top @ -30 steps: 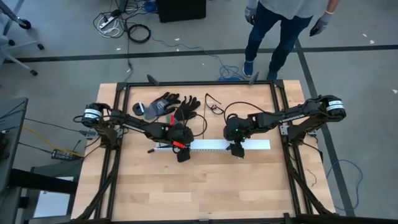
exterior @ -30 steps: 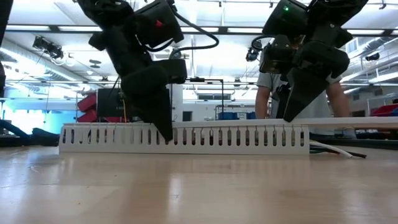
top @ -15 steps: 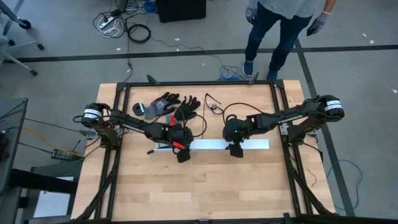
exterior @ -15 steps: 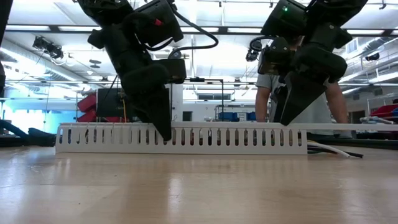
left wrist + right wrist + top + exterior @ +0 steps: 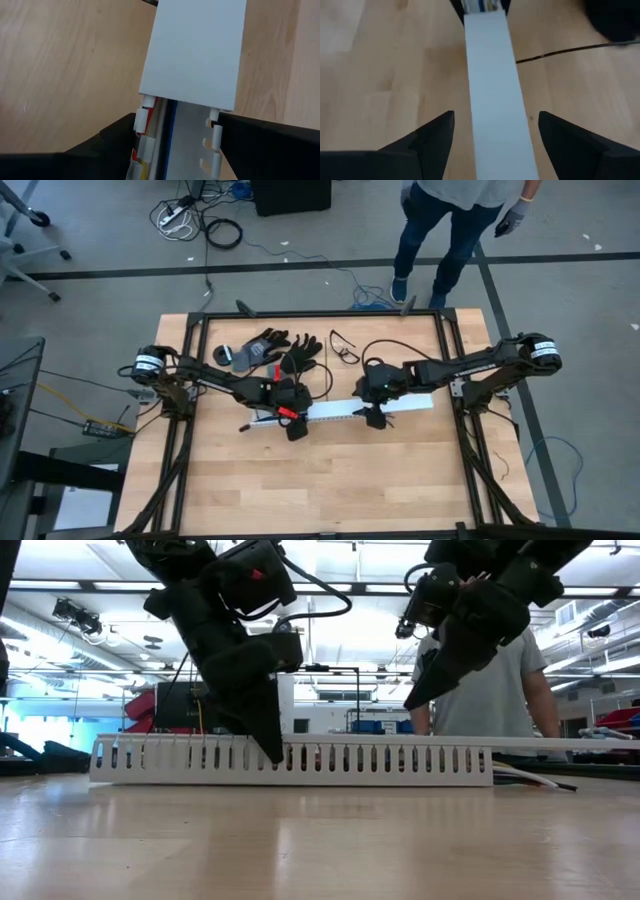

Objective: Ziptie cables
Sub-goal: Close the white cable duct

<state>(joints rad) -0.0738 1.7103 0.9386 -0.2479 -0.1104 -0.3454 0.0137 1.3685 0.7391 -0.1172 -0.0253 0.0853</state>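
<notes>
Grey workshop floor surrounds a wooden table (image 5: 320, 480) in a black frame, and a person (image 5: 450, 220) in jeans and grey gloves stands just beyond its far edge. Along the middle of the tabletop lies a long white slotted cable duct (image 5: 290, 762), most of it closed over by a flat white cover (image 5: 375, 408).

Gripping that duct near its uncovered end is the left gripper (image 5: 292, 423) — in the left wrist view its two dark fingers (image 5: 107, 145) press against the slotted walls on either side, tips a little above the tabletop in the low view. The jaws stand as wide as the duct and are closed on it.

Inside the open channel run the cables (image 5: 161, 125), seen there as red, yellow and blue strands that pass under the cover; a few more wire ends poke out of the duct's other end, low on the table in the low view (image 5: 535, 778).

Lifted clear above the covered stretch is the right gripper (image 5: 372, 416). Its fingers (image 5: 432, 137) are spread wide, one on each side of the white cover with wood showing between finger and cover — it holds nothing. In the low view its tips hang above the duct's top edge (image 5: 425, 690).

Behind the left arm lie black work gloves (image 5: 270, 350), and near the middle a pair of glasses (image 5: 343, 346).
</notes>
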